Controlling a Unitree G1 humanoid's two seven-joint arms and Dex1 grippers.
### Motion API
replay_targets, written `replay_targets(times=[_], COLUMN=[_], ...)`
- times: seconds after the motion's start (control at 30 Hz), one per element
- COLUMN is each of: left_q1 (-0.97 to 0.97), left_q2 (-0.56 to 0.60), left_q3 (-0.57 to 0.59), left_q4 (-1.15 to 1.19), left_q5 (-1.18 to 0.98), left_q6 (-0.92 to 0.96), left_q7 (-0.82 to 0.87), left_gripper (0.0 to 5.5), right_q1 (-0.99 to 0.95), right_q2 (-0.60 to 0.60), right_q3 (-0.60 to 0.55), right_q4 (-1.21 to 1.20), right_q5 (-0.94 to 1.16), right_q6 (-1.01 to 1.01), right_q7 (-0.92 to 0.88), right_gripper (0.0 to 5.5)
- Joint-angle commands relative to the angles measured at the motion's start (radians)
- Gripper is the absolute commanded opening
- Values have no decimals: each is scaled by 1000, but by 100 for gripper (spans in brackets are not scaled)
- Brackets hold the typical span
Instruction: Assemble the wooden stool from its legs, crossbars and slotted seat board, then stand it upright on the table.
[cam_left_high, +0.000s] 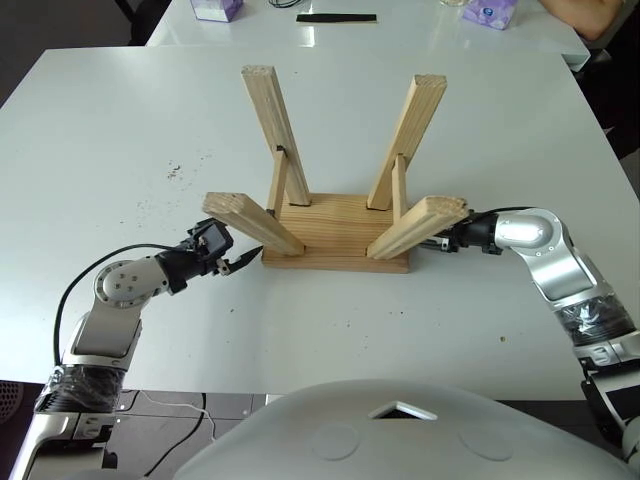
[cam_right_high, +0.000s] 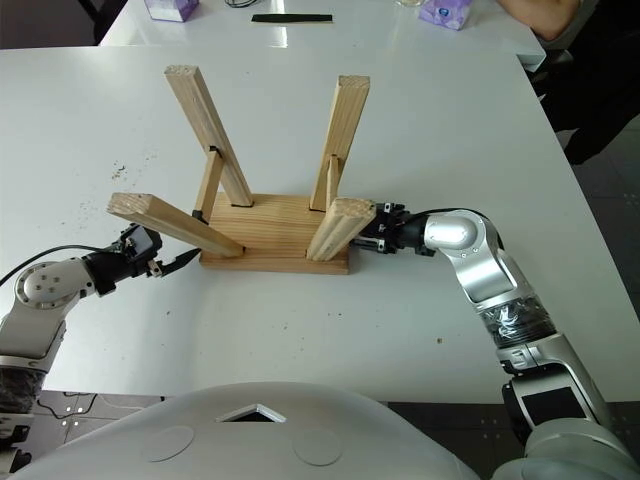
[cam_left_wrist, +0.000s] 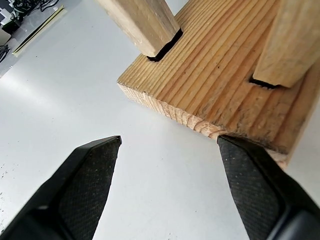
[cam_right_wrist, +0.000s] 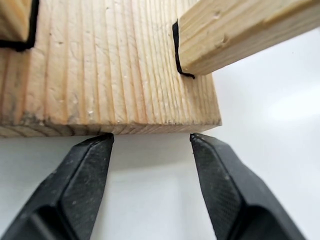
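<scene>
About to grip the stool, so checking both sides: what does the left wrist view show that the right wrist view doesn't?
Left wrist view: the left gripper, open, one fingertip at a corner of the seat board, the other over bare table. Right wrist view: the right gripper, open, both fingertips at the board's side edge. Both: the seat board flat on the white table, legs set in its dark-edged slots.

Across the top of my view, a far table (cam_left_high: 420, 30) carries a purple box (cam_left_high: 216, 9) at upper left and a second purple box (cam_left_high: 489, 12) at upper right, with a black strip (cam_left_high: 336, 18) between them. Dark specks (cam_left_high: 175, 172) scatter at centre left.
</scene>
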Motion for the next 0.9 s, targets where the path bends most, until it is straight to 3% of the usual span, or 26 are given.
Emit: replay_targets(times=[0.03, 0.2, 0.57, 0.77, 0.9], left_q1=[-61, -22, 101, 102, 109], left_q2=[-14, 11, -27, -57, -53], left_q3=[53, 82, -25, -95, -69], left_q4=[40, 78, 67, -2, -104], left_q5=[23, 26, 106, 114, 44], left_q6=[-41, -112, -203, -194, -120], left_q7=[67, 47, 29, 22, 15], left_gripper=[359, 359, 359, 359, 359], right_q1=[30, 95, 230, 234, 247], right_q2=[-40, -71, -52, -40, -58], right_q3=[-51, -75, -43, -35, -56], right_q4=[-11, -43, -206, -251, -309], right_q5=[34, 65, 135, 156, 203], right_q6=[-18, -11, 91, 123, 150], right_q7=[6, 24, 51, 54, 86], right_gripper=[283, 283, 283, 283, 283])
